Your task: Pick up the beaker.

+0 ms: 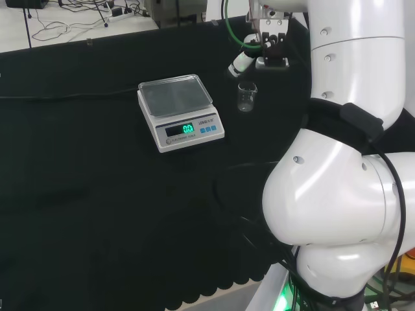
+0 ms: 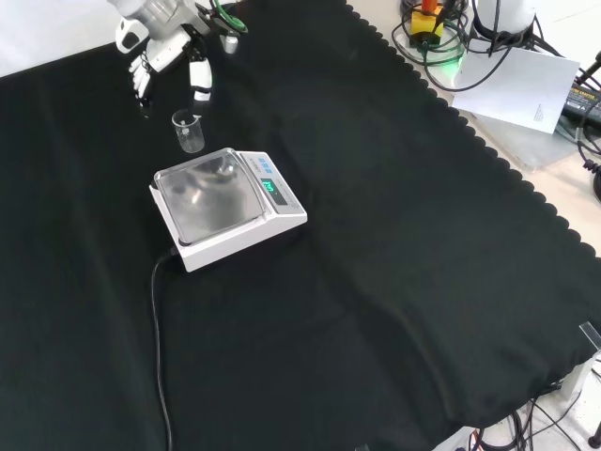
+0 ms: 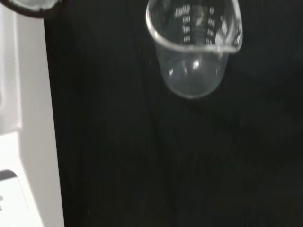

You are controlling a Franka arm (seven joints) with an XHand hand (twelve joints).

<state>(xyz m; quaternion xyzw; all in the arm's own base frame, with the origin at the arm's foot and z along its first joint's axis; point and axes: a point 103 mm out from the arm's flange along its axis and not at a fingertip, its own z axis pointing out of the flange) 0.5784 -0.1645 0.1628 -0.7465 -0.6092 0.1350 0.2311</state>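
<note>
My hand (image 2: 165, 54) hangs above the black cloth (image 2: 394, 244), fingers (image 2: 200, 79) straight and spread apart, holding nothing. Black-and-white shell, white tips pointing down in the front view.

The beaker (image 1: 246, 96) is small clear glass, cylindrical, upright on the cloth, with a pour lip and printed graduation marks on the wall; nothing visible inside it. It stands apart from my fingers: just below them in the front view (image 2: 189, 131), and in the head view below my hand (image 1: 262, 48).

The scale (image 1: 179, 111) sits just beside the beaker, to its left in the head view: white plastic box body, flat square pan with a dull metallic sheen, lit green display. Its black cable (image 2: 158, 329) trails off across the cloth. The cloth is matte with a scalloped edge.
</note>
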